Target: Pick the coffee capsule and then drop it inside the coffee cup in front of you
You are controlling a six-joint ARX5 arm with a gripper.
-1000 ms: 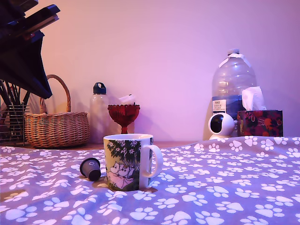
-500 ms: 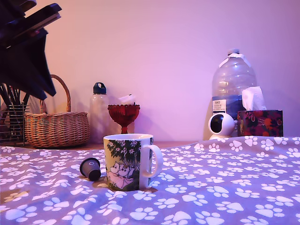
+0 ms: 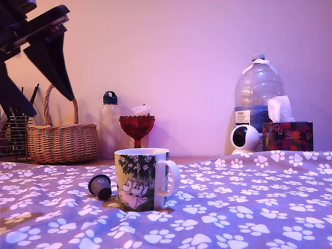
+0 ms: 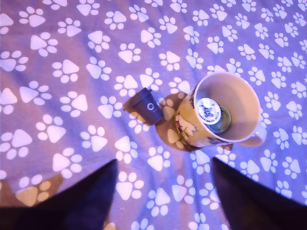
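- Gripper [image 4: 163, 191]: jaws spread wide, holding nothing.
- Coffee capsule [image 4: 146, 105]: on its side on the cloth ahead of the jaws, beside the coffee cup [image 4: 218, 115].
- Progress: pick and drop both outstanding.

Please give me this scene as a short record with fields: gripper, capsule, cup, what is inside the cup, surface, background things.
gripper: open, empty, high above the cloth
fingers: dark, spread apart, at the exterior view's upper left
coffee capsule: on its side on the cloth, close beside the cup on the exterior view's left
coffee cup: upright, handle toward the exterior view's right
cup contents: a round capsule-like object at the bottom
surface: paw-print cloth
background: wicker basket, red goblet, water jug, tissue box
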